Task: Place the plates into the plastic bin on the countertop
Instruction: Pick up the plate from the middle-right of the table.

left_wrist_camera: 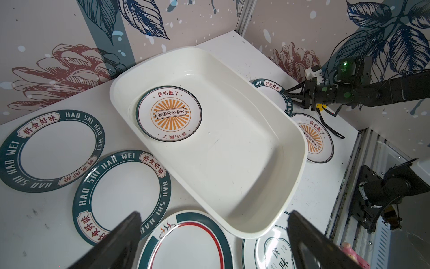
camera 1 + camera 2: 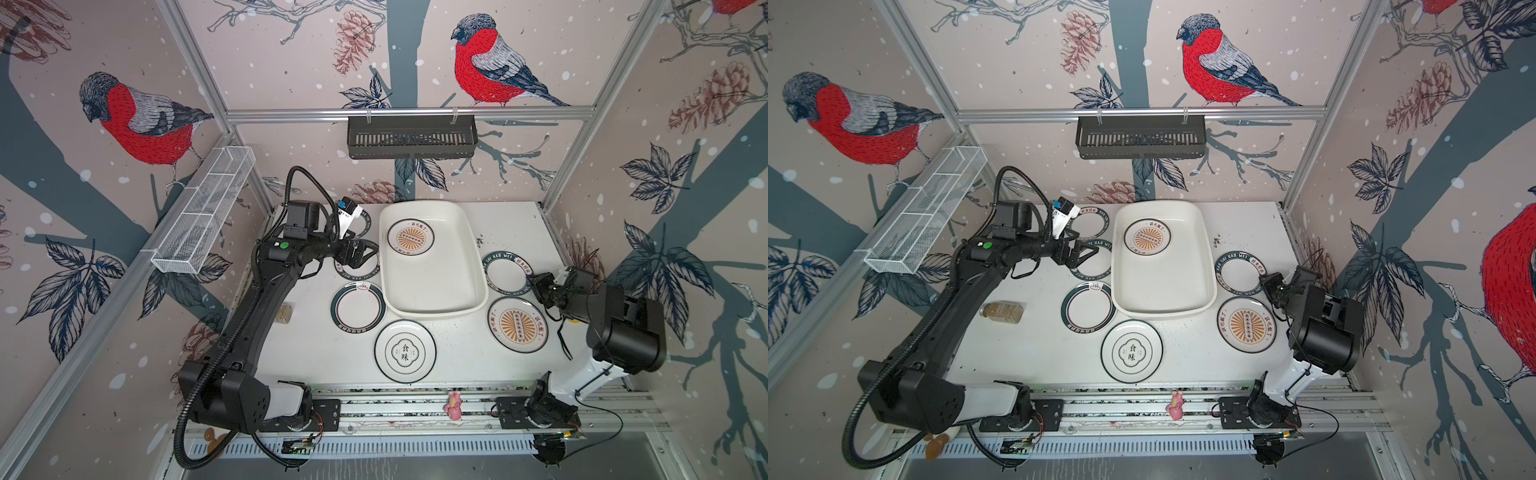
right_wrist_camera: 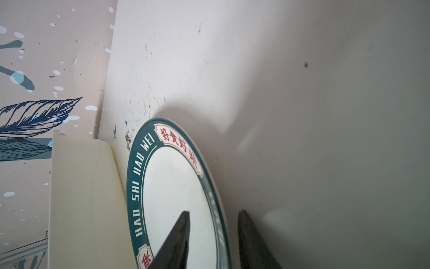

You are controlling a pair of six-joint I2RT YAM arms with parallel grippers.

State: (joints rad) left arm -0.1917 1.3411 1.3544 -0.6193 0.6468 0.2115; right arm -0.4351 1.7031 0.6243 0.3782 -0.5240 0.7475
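Gently now. Note the right pincer [image 3: 214, 212] half closed, astride the near rim of a green plate [image 3: 172, 186]: one finger over its face, one outside the edge; cannot tell whether pinching yet. Find that plate on the counter [image 3: 302, 116], with the bin [image 3: 81, 198] just beyond it, opposite the pincer. Finish closing squarely on the rim before any lift. Raise the held edge first, clear the bin wall, then lower flat beside the sunburst plate [image 2: 410, 237] inside. Leave the left pincer [image 1: 214, 216] wide open, empty, well apart across the bin.
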